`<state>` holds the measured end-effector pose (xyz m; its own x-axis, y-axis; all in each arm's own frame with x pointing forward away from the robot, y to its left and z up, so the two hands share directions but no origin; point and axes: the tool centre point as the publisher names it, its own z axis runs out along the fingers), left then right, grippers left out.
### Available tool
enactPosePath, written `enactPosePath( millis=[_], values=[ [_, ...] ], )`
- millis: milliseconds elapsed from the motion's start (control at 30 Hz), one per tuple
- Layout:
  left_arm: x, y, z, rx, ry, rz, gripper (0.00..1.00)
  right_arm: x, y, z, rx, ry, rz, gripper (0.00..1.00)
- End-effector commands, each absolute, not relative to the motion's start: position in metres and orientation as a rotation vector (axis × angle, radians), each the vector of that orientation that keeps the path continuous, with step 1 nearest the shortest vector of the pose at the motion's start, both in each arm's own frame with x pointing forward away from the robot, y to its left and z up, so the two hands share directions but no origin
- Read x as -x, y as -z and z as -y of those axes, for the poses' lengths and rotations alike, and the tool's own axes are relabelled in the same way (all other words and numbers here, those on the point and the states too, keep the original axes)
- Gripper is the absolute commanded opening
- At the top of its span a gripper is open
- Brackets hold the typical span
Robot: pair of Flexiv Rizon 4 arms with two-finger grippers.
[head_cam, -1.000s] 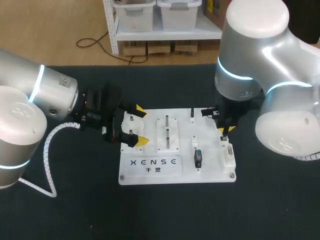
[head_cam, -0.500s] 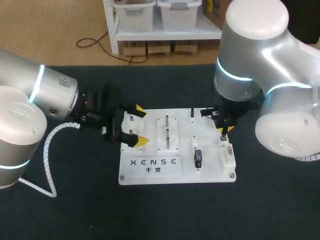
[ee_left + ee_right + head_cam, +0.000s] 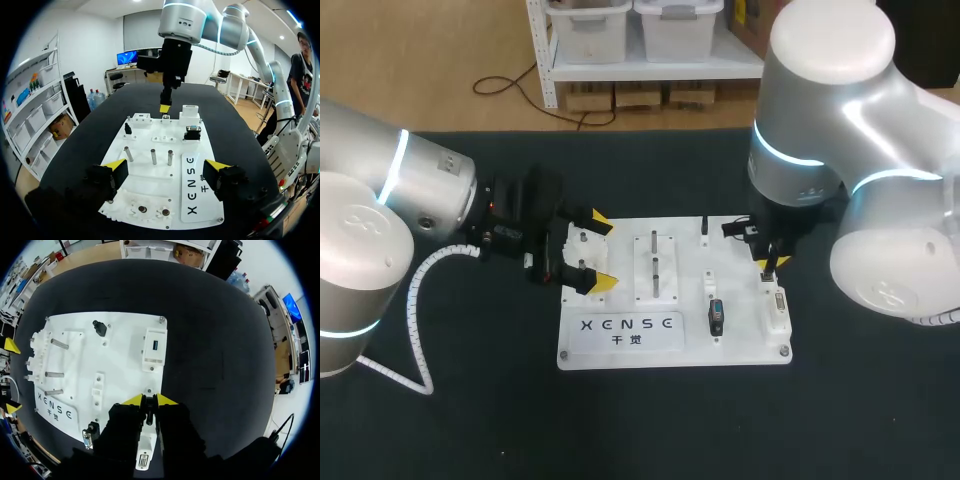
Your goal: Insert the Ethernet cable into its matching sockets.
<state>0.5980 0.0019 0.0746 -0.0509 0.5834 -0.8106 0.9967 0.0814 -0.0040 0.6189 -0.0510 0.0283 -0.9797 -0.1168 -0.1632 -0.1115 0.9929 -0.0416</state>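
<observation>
A white socket board point(image 3: 620, 352) lies mid-table. My right gripper point(image 3: 767, 264) hangs over its right part, above a small socket beside a white block with a multi-pin socket point(image 3: 777, 308). In the right wrist view the right gripper point(image 3: 149, 401) has its yellow tips close together, shut on a small dark connector point(image 3: 149, 413). That small socket lies just under the fingers. My left gripper point(image 3: 600, 250) sits at the board's left edge, open. In the left wrist view, the left gripper point(image 3: 165, 170) spans the near end of the board point(image 3: 145, 186) with nothing between its fingers.
On the board stand three metal pegs point(image 3: 654, 265), a black-and-blue plug in a socket point(image 3: 717, 318), a small black plug point(image 3: 704, 230) at the far edge, and a white block with a blue socket point(image 3: 154, 346). Dark table surrounds the board.
My right gripper has sunk very slightly over the board's right part. The left arm has not moved.
</observation>
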Motion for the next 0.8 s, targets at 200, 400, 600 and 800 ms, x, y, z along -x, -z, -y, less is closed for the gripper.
enactPosePath(
  millis=[200, 400, 600, 800],
  values=[
    [-0.5987, -0.0736, -0.0021, -1.574, 0.810, -1.709, 1.00, -0.6196, -0.0168, 0.0508, 0.171, 0.055, -2.976, 0.00],
    [-0.5987, -0.0736, -0.0021, -1.574, 0.810, -1.709, 1.00, -0.6187, -0.0133, 0.0508, 0.177, 0.064, -2.981, 0.00],
    [-0.5987, -0.0736, -0.0021, -1.574, 0.810, -1.709, 1.00, -0.6188, -0.0115, 0.0518, 0.177, 0.072, -2.987, 0.00],
    [-0.5987, -0.0736, -0.0021, -1.574, 0.810, -1.709, 1.00, -0.6197, -0.0105, 0.0525, 0.177, 0.078, -2.988, 0.00]
  ],
)
